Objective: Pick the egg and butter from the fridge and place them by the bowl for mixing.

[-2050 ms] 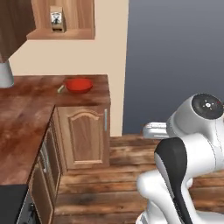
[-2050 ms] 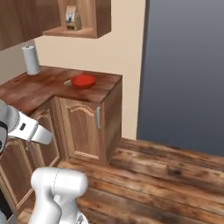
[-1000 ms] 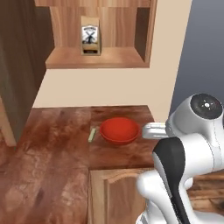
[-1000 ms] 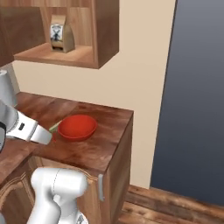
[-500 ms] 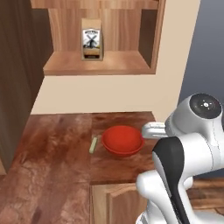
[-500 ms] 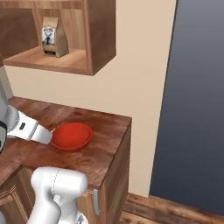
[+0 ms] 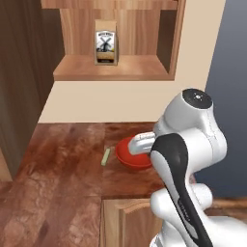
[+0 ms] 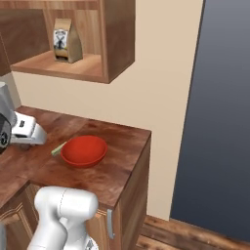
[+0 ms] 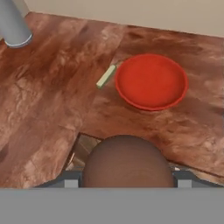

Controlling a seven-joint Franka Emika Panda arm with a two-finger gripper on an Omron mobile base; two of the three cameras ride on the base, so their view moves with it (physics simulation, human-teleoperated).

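Note:
Low in the hand view, my gripper (image 9: 126,179) is shut on the reddish-brown egg (image 9: 127,162), which bulges between the two fingertips. It hangs over the counter's front edge, short of the red bowl (image 9: 151,81) (image 7: 131,155) (image 8: 84,150). The bowl stands empty on the wooden counter (image 9: 48,109). The butter (image 9: 105,76) (image 7: 105,157) (image 8: 58,149), a pale stick, lies flat just left of the bowl. Only flat grey background shows to the right of the counter.
A grey cylinder (image 9: 13,26) stands at the counter's far left. A wall shelf above holds a brown bag (image 7: 106,41) (image 8: 63,39). Cabinet doors (image 8: 105,222) sit under the counter. My own arm (image 7: 188,159) covers the bowl's right side in the left base view.
The base has driven up to the counter corner, so both base views shifted and the bowl now looks larger and nearer. Bowl and butter have kept their places on the counter.

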